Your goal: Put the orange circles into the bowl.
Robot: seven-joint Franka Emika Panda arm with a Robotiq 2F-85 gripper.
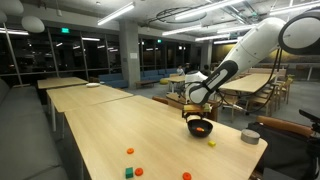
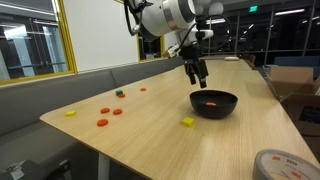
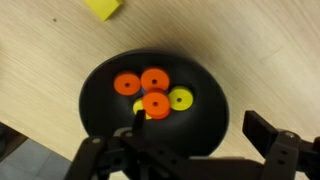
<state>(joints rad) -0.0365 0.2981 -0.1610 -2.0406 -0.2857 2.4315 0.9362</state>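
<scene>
Your gripper [image 2: 197,72] is hanging just above the bowl [image 2: 213,110], fingers pointing straight down at it, with the jaws standing wide apart and gripping nothing. You are reaching the arm [image 1: 250,45] down from high up, sloping toward the table [image 2: 150,140]. The wrist is bending so that the gripper is sitting right over the bowl in both exterior views. Looking through the wrist view, the two fingers [image 3: 270,140] are framing the near edge of the bowl. Three orange circles [image 3: 153,78] are lying inside it, touching one another, alongside two yellow discs [image 3: 179,98]. A yellow block [image 3: 103,8] is lying on the table just beyond the bowl. In an exterior view, more orange circles are lying scattered on the table, well apart from the bowl, and a green block [image 2: 119,94] is sitting near them.
</scene>
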